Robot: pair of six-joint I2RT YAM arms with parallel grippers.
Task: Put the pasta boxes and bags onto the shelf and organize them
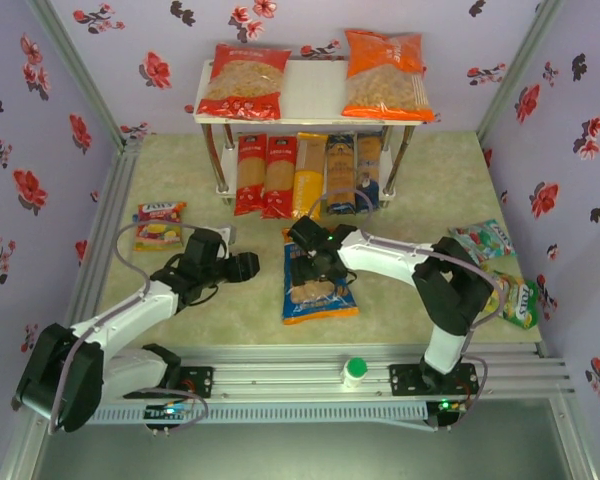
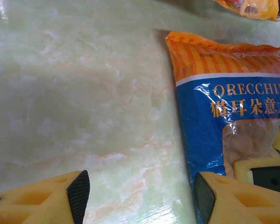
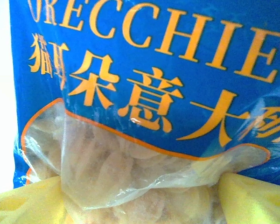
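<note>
On the tabletop (image 1: 230,300) in front of the shelf (image 1: 315,92), the blue bag (image 1: 320,290) with orange edges lay flat, its far end close to the rack. The right jaws stood over its middle, still wide open but closing: both yellow fingers (image 3: 252,200) were at the clear window, and the film lay between them. The left jaws were spread and empty, low over bare tabletop, with both fingers to the left of the bag. The red bag (image 1: 243,80) and the orange bag (image 1: 383,75) lay at opposite ends of the upper board. Five long pasta packs (image 1: 305,175) lay side by side on the lower board.
</note>
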